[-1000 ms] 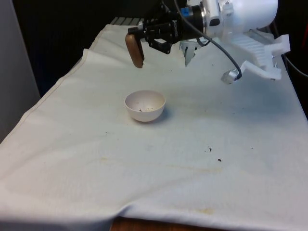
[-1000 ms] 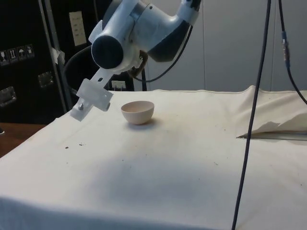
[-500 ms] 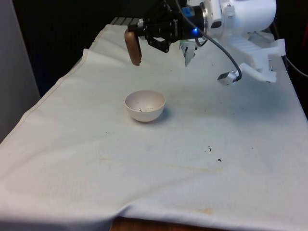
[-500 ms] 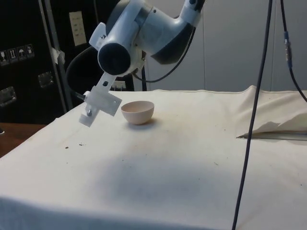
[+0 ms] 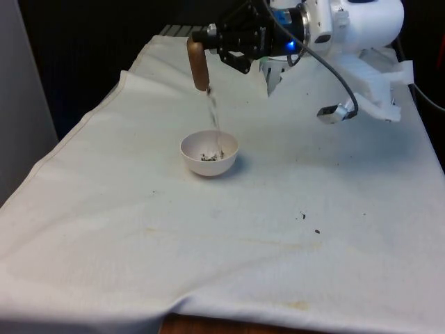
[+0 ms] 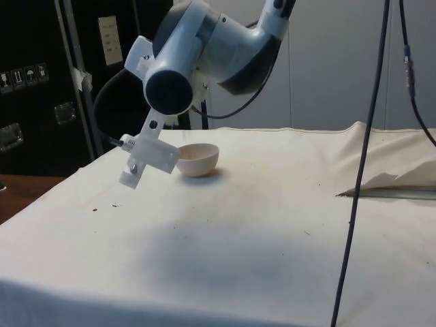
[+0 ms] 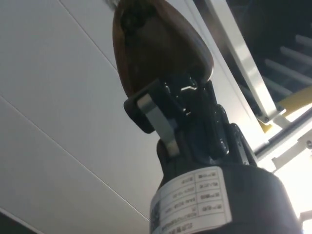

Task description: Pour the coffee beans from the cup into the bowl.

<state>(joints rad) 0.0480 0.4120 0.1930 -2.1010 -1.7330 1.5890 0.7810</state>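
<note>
- Gripping the brown cup (image 5: 198, 64) between the black fingers of the gripper (image 5: 208, 43), clamped tight on its wall, as also seen in the wrist view (image 7: 161, 63).
- Holding it high above the table, tipped so that its mouth is facing downward, toward the far edge of the table and on the front view's left of the middle.
- Spilling a thin stream of coffee beans (image 5: 214, 115) straight down from the cup's lower rim.
- Landing in the white bowl (image 5: 208, 152), sitting on the cloth directly beneath, with a small dark heap (image 5: 207, 157) gathering at its bottom.
- Standing upright on the white cloth (image 5: 229, 250) in the far half of the table, seen in the side view as a pale bowl (image 6: 201, 159) partly behind the arm.
- Lying loose on the cloth nearer the front edge, toward the front view's right: a couple of stray beans (image 5: 309, 223), well apart from the bowl.
</note>
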